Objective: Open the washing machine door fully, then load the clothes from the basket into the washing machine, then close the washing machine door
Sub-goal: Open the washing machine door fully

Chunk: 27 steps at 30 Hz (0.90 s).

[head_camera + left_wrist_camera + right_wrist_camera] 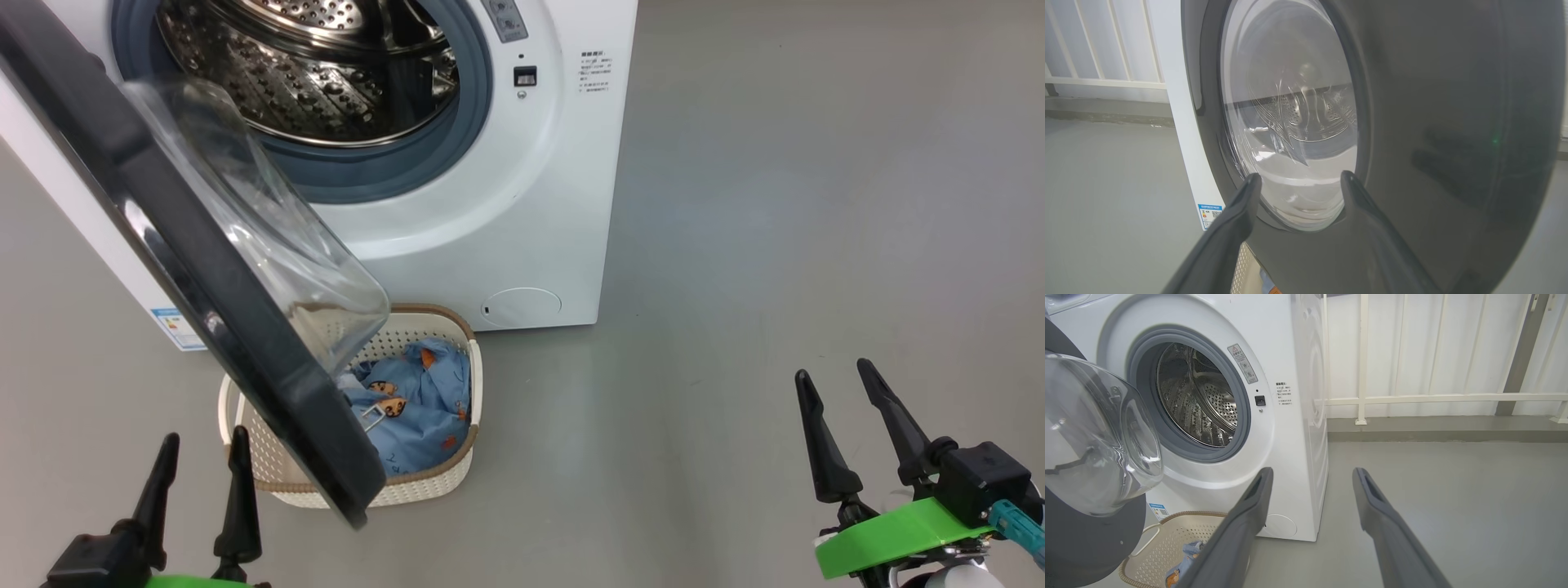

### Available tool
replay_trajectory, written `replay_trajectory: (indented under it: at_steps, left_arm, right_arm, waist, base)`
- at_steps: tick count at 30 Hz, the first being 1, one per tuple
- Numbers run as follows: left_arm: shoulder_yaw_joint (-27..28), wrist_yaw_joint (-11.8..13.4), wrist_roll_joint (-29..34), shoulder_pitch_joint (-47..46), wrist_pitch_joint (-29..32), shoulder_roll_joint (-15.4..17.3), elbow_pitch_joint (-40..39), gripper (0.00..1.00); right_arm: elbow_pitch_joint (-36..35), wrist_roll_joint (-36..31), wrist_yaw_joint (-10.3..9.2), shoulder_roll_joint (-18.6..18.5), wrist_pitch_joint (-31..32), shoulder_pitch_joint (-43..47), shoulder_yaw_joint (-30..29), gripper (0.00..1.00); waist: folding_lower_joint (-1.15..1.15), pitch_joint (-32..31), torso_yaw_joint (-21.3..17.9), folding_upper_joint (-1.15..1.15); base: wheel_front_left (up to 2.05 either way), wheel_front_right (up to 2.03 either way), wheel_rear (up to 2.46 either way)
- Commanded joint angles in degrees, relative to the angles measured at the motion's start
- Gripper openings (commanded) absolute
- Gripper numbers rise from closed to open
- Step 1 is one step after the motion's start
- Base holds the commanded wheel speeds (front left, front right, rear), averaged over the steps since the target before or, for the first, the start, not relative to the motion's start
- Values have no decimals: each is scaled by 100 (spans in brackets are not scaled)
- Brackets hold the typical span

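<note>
I see the big white front-loading washing machine (506, 204) standing on the grey floor (775, 245), with its steel perforated drum (326, 73) and grey-blue rubber ring (384, 175) exposed. The large round door with the glossy black rim and bulging clear glass bowl (204, 269) is swung out on the machine's left side, toward me, and its lower edge crosses in front of the small cream perforated plastic basket with the brown woven-look rim (441, 482). The basket sits on the floor just in front of the machine, below the opening. The light blue garments printed with orange-brown cartoon figures (424, 408) lie inside it, partly hidden behind the door. My left gripper (204, 434) hangs low at the left, just beside the door's outer face, its two dark fingers spread apart and empty; I cannot tell whether they touch the door. My right gripper (833, 369) hovers over bare floor well to the right of the basket, its jaws also wide apart, holding nothing.
</note>
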Motion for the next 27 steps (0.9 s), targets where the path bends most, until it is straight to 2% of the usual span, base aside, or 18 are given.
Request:
replay_trajectory:
  at_steps: [1,27]
  left_arm:
    - [166,29,46,-49,-36,93,-176,100]
    - [38,-21,150,72,-36,93,-154,100]
  right_arm:
    - [-124,-101,36,7,-42,-24,90,100]
    - [250,-316,36,218,-42,-9,-129,100]
  waist:
    - [0,-5,-2,0]
    - [0,-122,58,0]
  base:
    - [0,0,0]
    - [0,0,0]
